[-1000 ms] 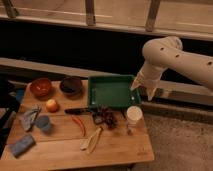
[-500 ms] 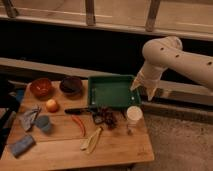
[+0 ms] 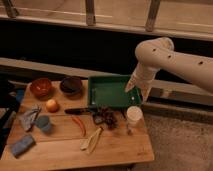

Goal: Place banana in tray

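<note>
- The banana (image 3: 91, 139) lies flat on the wooden table (image 3: 120, 147), near its front edge and roughly at the middle of its width. It is pale yellow, slim and looks doubled.
- Nothing touches the banana; it lies outside the tray and well apart from it.
- A red chili (image 3: 78, 125) lies just beside the banana, up and to the left of it.
- A dark bunch of small things (image 3: 105, 118) sits between the banana and the tray; what it is cannot be told.
- A knife with a black handle (image 3: 79, 111) lies left of that bunch, just in front of the tray.
- The green tray (image 3: 91, 92) stands at the back of the table, towards the right.
- The gripper (image 3: 137, 90) hangs over the tray's right rim, at the end of the white arm (image 3: 165, 57) that reaches in from the right.
- Its fingers stand wide apart and hold nothing.
- A white cup (image 3: 134, 114) stands upright in front of the tray's right corner, below the gripper.
- Two brown bowls (image 3: 41, 86) stand left of the tray, and an orange fruit (image 3: 52, 105) lies in front of them.
- A grey cloth (image 3: 29, 119) and a blue sponge (image 3: 22, 145) lie at the table's left end.
</note>
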{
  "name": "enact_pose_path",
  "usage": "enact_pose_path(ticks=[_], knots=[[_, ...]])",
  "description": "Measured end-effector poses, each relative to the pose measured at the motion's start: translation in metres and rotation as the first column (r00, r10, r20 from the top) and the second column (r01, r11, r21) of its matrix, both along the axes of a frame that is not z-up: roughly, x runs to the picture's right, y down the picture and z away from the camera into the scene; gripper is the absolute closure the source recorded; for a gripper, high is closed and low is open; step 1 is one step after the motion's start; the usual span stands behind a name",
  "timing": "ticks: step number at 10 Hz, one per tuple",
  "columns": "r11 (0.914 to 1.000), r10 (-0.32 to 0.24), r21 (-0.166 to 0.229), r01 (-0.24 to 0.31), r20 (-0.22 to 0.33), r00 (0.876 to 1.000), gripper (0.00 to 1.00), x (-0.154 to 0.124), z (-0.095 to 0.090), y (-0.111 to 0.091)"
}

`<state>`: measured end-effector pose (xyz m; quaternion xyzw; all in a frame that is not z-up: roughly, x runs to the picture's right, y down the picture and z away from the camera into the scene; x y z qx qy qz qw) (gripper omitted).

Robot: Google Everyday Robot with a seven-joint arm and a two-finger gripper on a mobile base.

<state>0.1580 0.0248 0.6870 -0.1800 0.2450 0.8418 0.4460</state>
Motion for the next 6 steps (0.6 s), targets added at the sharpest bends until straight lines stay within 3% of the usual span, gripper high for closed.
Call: enact_pose_path(ticks=[4, 6], knots=[[0.9974, -0.063, -0.028, 0.066, 0.087, 0.994, 0.35, -0.050, -0.002, 0.020], [0.9923, -0.108, -0.045, 0.116, 0.148, 0.983, 0.35, -0.088, 0.001, 0.031]])
